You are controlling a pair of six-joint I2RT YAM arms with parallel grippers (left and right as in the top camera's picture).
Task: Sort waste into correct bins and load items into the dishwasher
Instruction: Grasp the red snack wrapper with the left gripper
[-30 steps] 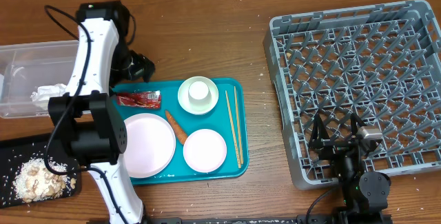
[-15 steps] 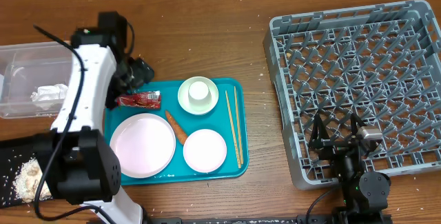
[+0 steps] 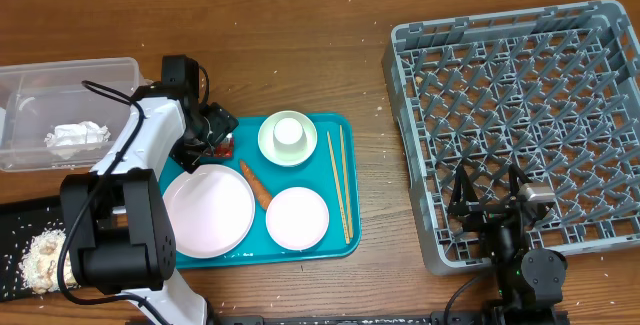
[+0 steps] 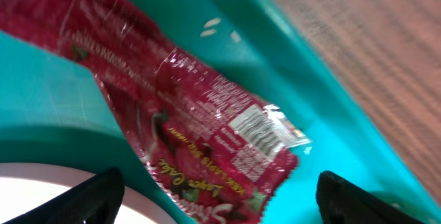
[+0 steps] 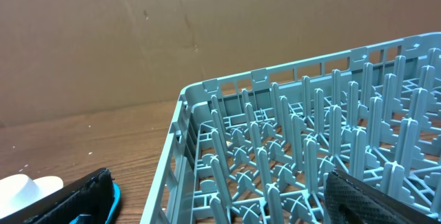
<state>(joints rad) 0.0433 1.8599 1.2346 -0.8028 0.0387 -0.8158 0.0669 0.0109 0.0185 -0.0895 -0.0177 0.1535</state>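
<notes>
A red snack wrapper (image 4: pixel 186 124) lies on the back left part of the teal tray (image 3: pixel 345 248). My left gripper (image 3: pixel 212 133) hovers just over it, open, a fingertip on each side in the left wrist view (image 4: pixel 220 207). The tray also holds a green bowl with a white cup (image 3: pixel 288 137), a carrot piece (image 3: pixel 256 184), chopsticks (image 3: pixel 340 185), a large pink plate (image 3: pixel 208 210) and a small plate (image 3: pixel 297 217). My right gripper (image 3: pixel 490 205) is open and empty at the front edge of the grey dish rack (image 3: pixel 520 95).
A clear bin (image 3: pixel 40 85) with white tissue (image 3: pixel 75 135) stands at the far left. A black bin (image 3: pixel 20 220) with food scraps (image 3: pixel 40 260) sits at the front left. The rack (image 5: pixel 310 141) fills the lower right of the right wrist view.
My left arm has swung from beside the clear bin down and right onto the tray, ending over the red wrapper. The right arm has not moved.
</notes>
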